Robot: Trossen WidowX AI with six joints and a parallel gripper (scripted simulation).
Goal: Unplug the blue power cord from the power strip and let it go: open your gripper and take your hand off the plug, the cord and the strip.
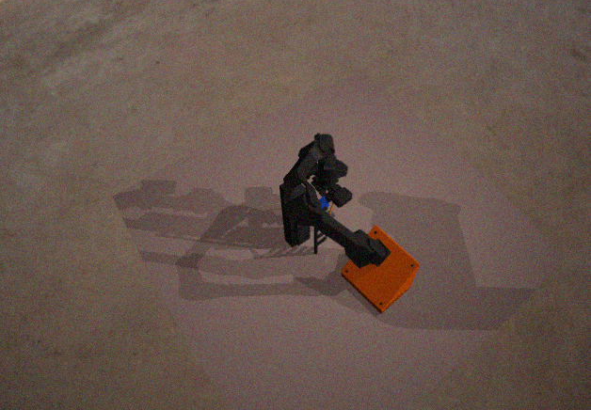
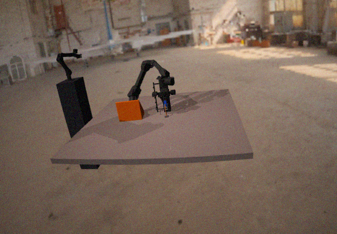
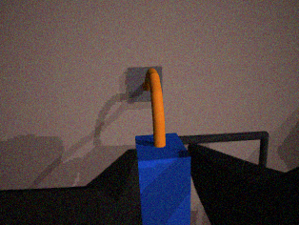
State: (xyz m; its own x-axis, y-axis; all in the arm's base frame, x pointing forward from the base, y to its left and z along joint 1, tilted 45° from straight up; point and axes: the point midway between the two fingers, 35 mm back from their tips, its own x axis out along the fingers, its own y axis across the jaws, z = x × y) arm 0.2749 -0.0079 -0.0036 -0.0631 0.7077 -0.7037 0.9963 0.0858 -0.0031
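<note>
Wrist view, nearest first: the tool (image 3: 164, 191) is clenched on the blue plug (image 3: 164, 181), its dark fingers pressing both sides of the block. An orange cord (image 3: 157, 112) rises from the plug's far face and curves over to a small grey pad (image 3: 138, 83) lying on the bench (image 3: 71, 71). From the exterior camera, the plug (image 2: 165, 102) hangs above the bench (image 2: 190, 133), beside the orange base block (image 2: 129, 110). Whether a power strip is in sight cannot be told.

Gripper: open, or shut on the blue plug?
Shut on the blue plug. The wrist view shows the gripper with its dark fingers pressed against both sides of the plug.
</note>
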